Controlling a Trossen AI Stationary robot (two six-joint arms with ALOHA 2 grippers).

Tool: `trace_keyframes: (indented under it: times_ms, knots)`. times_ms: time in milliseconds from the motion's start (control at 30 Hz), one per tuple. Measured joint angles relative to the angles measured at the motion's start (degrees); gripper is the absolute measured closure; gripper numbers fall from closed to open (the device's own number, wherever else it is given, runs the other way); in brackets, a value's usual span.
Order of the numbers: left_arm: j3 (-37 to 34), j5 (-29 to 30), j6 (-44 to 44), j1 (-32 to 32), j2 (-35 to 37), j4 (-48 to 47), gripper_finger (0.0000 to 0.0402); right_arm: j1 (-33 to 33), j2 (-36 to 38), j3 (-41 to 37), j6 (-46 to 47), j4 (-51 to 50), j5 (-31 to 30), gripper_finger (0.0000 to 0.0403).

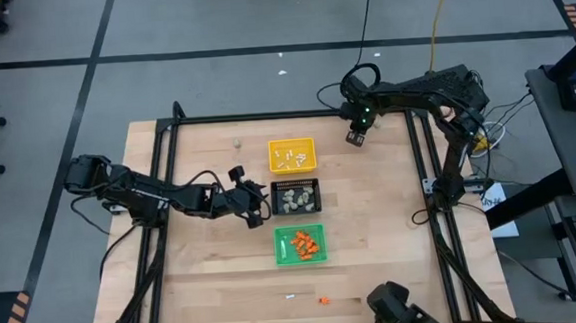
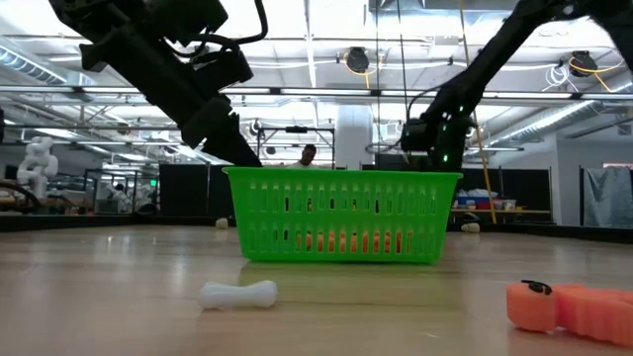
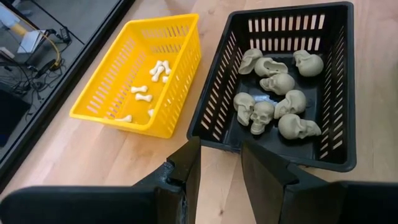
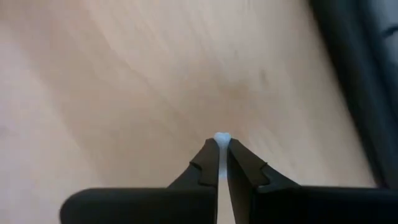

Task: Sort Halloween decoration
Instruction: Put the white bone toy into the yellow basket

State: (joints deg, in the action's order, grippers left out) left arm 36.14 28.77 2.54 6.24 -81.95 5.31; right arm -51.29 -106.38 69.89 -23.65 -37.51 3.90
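The wooden table [image 1: 215,276] carries three small baskets in a row: the yellow basket [image 1: 293,154] with white bones [image 3: 157,70], the black basket [image 1: 296,196] with grey skulls [image 3: 273,93], and the green basket [image 1: 300,243] with orange pumpkins [image 1: 306,244]. Two strays lie near the front edge, a bone [image 2: 238,294] and a pumpkin piece [image 2: 569,307].

The right gripper [image 4: 222,149] hangs at the far right corner with its fingers pinched on a small white bone [image 4: 222,137], only the tip showing. The grip looks thin, so the arm should travel smoothly and level to the yellow basket, stop well inside its rim, and part the fingers low over the floor.

The left gripper [image 3: 221,163] waits just beside the black basket, fingers partly apart and holding nothing; it should stay clear of the yellow basket.
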Motion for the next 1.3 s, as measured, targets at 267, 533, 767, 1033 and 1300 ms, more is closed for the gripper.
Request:
trace_keyframes:
  times_ms: [267,533,767,1033,1300]
  knots:
    - [0.0,0.0,0.0,0.0,0.0,-0.2,0.0288,3.9,9.3,0.2,2.5,-4.3,6.7,0.0403]
    - [0.0,0.0,0.0,0.0,0.0,-0.2,0.0288,12.7,22.1,-0.4,5.8,-9.5,10.0,0.0403]
    - [0.0,0.1,0.0,0.0,0.0,-0.2,0.0288,18.5,37.0,-10.9,12.7,-0.7,17.3,0.0403]
    - [0.0,0.3,0.1,0.0,0.0,0.4,0.0288,26.7,50.0,-33.0,26.0,29.6,17.5,0.0403]
    - [0.0,0.3,0.1,0.0,0.0,0.7,0.0288,31.9,51.3,-47.9,33.2,62.2,16.7,0.0403]
